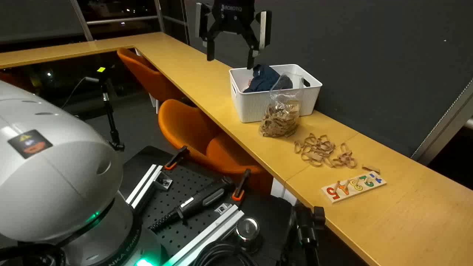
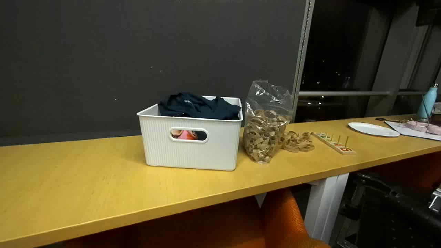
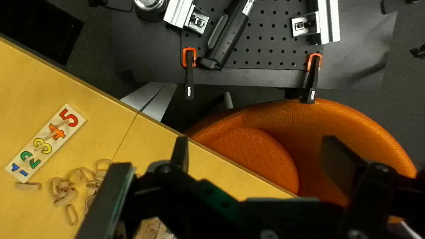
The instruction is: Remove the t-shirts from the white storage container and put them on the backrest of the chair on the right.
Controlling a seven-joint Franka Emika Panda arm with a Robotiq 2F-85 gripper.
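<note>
Holding the gripper [image 1: 230,61] up in the air, with fingers spread wide and nothing pinched between them. Pointing downward, and in the wrist view covering part of the wooden desk [image 3: 156,139] with one finger and part of an orange chair [image 3: 298,139] with the other. Appearing just above the navy t-shirt [image 2: 200,108] in an exterior view, yet presumably hanging well clear of that cloth. Finding the t-shirt heaped loosely in the white storage container [image 2: 189,156], bulging partly above the rim. Catching a pinkish patch [image 2: 186,134] through the handle slot, but not being able to tell if part of another shirt.

Judging the step in hand as the reach, ahead of any grasp: touching no cloth, carrying none. Calling next for a shift over the container, a descent between its walls and a pinch on a raised fold. Then wanting a lift straight up, high enough to be clearing the rim and avoiding the bag of tan bands [image 2: 267,137], standing beside the container.

Guessing at the backrest [image 3: 365,132] of that orange chair, pushed in at the desk, as the goal, rather than at the farther chair [image 1: 147,75] in an exterior view, but not being sure of "right" here. Expecting limp folds, and so calling for a slow drape before any release.
</note>
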